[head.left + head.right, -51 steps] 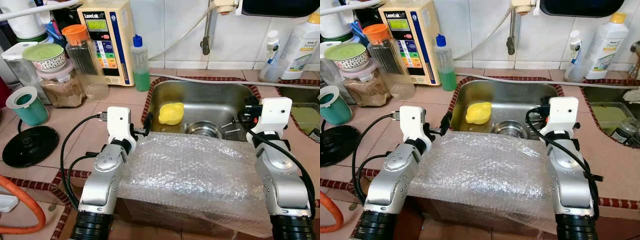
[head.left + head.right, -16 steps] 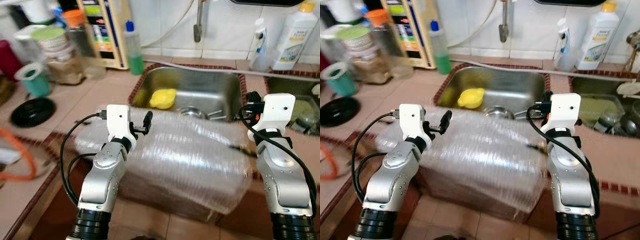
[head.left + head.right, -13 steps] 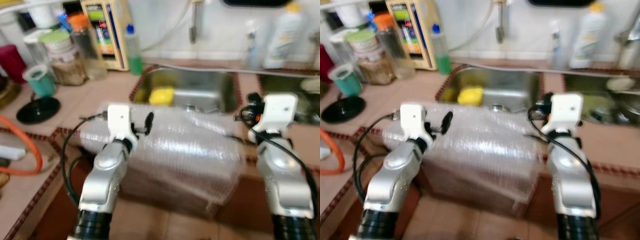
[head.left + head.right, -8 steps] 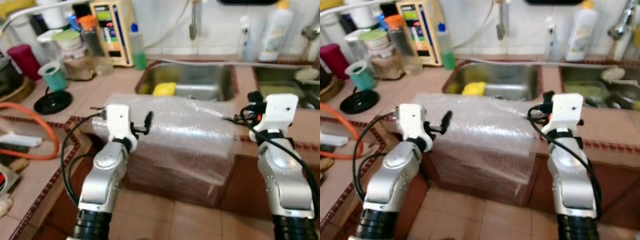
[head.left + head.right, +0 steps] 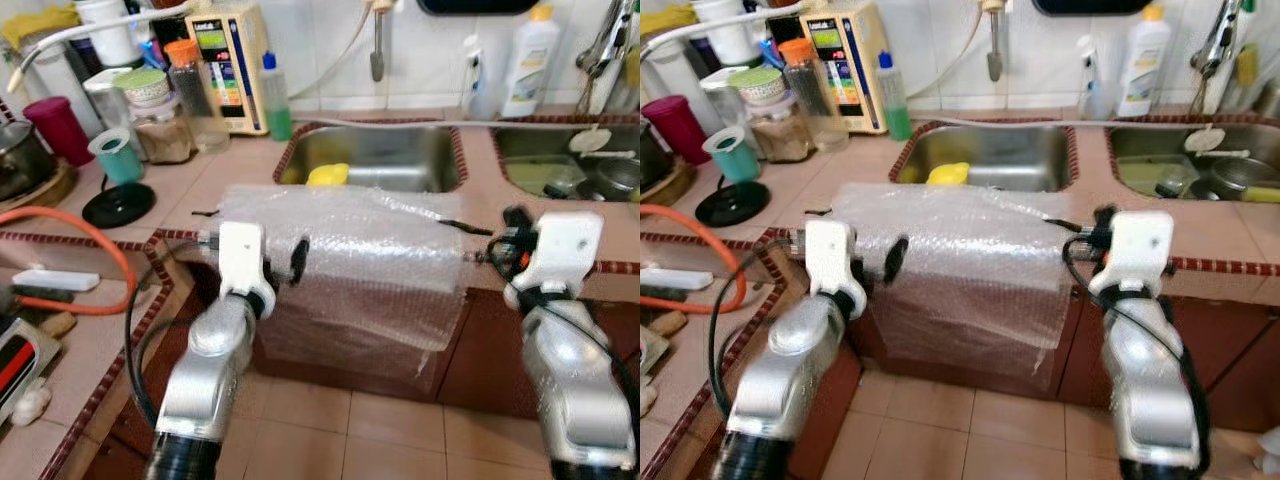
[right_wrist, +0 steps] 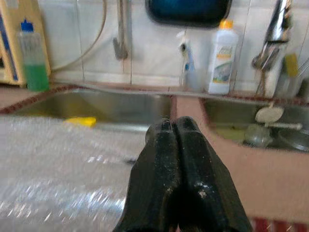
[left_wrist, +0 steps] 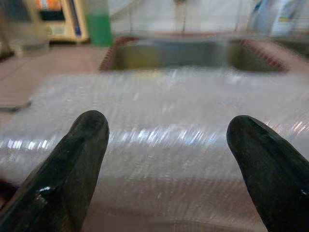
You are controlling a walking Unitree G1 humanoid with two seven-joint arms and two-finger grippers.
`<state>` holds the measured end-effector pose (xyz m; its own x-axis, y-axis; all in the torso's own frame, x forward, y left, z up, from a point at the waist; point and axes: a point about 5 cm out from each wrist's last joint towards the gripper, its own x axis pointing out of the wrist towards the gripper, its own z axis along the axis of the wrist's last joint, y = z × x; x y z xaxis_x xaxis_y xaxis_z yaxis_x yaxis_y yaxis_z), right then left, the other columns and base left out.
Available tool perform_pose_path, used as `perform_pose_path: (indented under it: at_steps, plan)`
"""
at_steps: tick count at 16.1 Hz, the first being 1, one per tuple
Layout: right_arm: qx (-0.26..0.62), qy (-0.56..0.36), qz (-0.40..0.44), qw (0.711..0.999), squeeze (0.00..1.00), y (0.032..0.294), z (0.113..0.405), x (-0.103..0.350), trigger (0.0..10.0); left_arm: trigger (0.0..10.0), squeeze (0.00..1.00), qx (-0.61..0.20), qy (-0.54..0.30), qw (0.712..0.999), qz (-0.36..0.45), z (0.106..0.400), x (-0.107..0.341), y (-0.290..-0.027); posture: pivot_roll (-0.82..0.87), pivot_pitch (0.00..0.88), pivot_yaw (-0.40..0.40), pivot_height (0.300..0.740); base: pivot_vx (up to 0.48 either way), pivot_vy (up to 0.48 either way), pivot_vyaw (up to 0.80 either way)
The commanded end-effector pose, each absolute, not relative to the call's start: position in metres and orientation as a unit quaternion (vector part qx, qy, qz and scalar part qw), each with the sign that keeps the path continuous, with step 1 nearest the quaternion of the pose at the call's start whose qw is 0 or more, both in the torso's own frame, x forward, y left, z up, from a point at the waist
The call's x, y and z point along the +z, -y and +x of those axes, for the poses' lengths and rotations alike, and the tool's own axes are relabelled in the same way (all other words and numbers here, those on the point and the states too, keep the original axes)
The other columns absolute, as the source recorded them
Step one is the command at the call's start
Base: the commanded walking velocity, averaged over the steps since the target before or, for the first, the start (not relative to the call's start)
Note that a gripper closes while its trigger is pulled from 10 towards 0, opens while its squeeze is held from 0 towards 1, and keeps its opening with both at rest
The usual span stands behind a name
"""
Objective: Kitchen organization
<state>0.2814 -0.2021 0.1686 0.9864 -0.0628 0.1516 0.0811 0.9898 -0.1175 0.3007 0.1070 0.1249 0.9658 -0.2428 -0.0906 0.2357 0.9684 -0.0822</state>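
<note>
Lying crosswise over the counter edge [image 5: 140, 240], the bubble wrap [image 5: 350, 260] runs left to right; left gripper [image 7: 166, 145] gapes, right gripper [image 6: 173, 133] is pinched together, empty.

Clear bubble wrap [image 5: 350, 260] — draped over the counter edge [image 5: 600, 268], hanging down.

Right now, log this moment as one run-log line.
scene: bubble wrap sheet draped over counter edge before sink | left gripper: open, facing wrap | right gripper: shut, at wrap's right edge
</note>
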Motion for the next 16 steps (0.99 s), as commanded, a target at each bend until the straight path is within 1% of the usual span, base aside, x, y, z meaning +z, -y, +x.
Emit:
perform_pose_path:
  at_steps: [1, 3, 6, 7, 8, 10, 11, 13, 14, 15, 16]
  plan:
    - [-0.022, 0.071, -0.06, 0.995, 0.0, 0.193, 0.279, 0.163, 10.0, 10.0, 0.0, -0.108, -0.072, 0.991, -0.014, 0.297, 0.109, -0.119, -0.08, 0.0, 0.114, 0.74, 0.0, 0.0, 0.0]
    - [-0.01, 0.034, -0.058, 0.998, 0.0, 0.187, 0.271, 0.137, 10.0, 10.0, 0.0, -0.09, -0.126, 0.988, 0.012, 0.288, 0.072, -0.133, -0.08, 0.0, 0.112, 0.74, 0.0, 0.0, 0.0]
    - [0.005, -0.053, -0.049, 0.997, 0.0, 0.183, 0.252, 0.081, 10.0, 10.0, 0.0, -0.064, -0.216, 0.973, 0.041, 0.263, 0.016, -0.159, -0.07, 0.0, 0.106, 0.74, 0.0, 0.0, 0.0]
    - [0.008, -0.068, -0.056, 0.996, 0.0, 0.184, 0.249, 0.072, 10.0, 10.0, 0.0, -0.063, -0.223, 0.972, 0.049, 0.26, 0.011, -0.161, -0.07, 0.0, 0.103, 0.74, 0.0, 0.0, 0.0]
    - [0.01, -0.129, -0.054, 0.99, 0.0, 0.186, 0.24, 0.039, 10.0, 10.0, 0.0, -0.056, -0.259, 0.962, 0.065, 0.25, -0.009, -0.167, -0.06, 0.0, 0.099, 0.74, 0.0, 0.0, 0.0]
    - [0.011, -0.184, -0.048, 0.982, 0.0, 0.187, 0.231, 0.01, 10.0, 10.0, 0.0, -0.055, -0.293, 0.952, 0.066, 0.242, -0.027, -0.169, -0.06, 0.0, 0.097, 0.74, 0.0, 0.0, 0.0]
    - [0.016, -0.209, -0.048, 0.977, 0.0, 0.187, 0.229, -0.004, 10.0, 10.0, 0.0, -0.071, -0.309, 0.947, 0.058, 0.239, -0.035, -0.167, -0.06, 0.0, 0.096, 0.74, 0.0, 0.0, 0.0]
    - [0.03, -0.25, -0.06, 0.966, 0.0, 0.184, 0.227, -0.022, 10.0, 10.0, 0.0, -0.061, -0.331, 0.94, 0.05, 0.239, -0.041, -0.167, -0.05, 0.0, 0.091, 0.74, 0.0, 0.0, 0.0]
    - [0.021, -0.267, -0.054, 0.962, 0.0, 0.185, 0.228, -0.028, 10.0, 10.0, 0.0, -0.074, -0.321, 0.94, 0.088, 0.242, -0.039, -0.165, -0.05, 0.0, 0.094, 0.74, 0.0, 0.0, 0.0]
    - [0.021, -0.284, -0.038, 0.958, 0.0, 0.183, 0.231, -0.032, 10.0, 10.0, 0.0, -0.096, -0.324, 0.937, 0.088, 0.244, -0.04, -0.161, -0.06, 0.0, 0.097, 0.74, 0.0, 0.0, 0.0]
    - [0.024, -0.287, -0.048, 0.956, 0.0, 0.183, 0.232, -0.034, 10.0, 10.0, 0.0, -0.101, -0.33, 0.935, 0.086, 0.244, -0.042, -0.16, -0.06, 0.0, 0.102, 0.74, 0.0, 0.0, 0.0]
